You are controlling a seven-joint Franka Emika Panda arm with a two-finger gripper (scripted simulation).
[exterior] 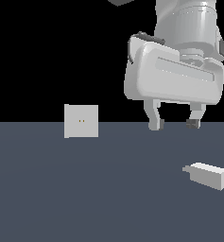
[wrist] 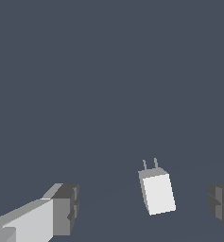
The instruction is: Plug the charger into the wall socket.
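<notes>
- Progress is nil in the exterior view: we hold our gripper [exterior: 174,124] above the desk [exterior: 85,198], fingers spread wide and empty. The charger [exterior: 207,174] lies flat near the desk's edge at the exterior view's right, well apart from the wall socket [exterior: 81,121] standing upright at the far edge.
- Wrist view: the charger [wrist: 157,190] lies between our fingertips [wrist: 66,208], untouched, prongs pointing away. We judge grasping, carrying and plugging all remain.

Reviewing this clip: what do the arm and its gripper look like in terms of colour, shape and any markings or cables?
The arm is glossy white with rounded housings and dark grey trim at the joints. The gripper has a wide, boxy white body with rounded corners and a recessed panel, and two slim light grey fingers ending in dark grey blocky pads. A dark grey cable curves over the top left of the gripper body; no logos or markings are visible.
</notes>
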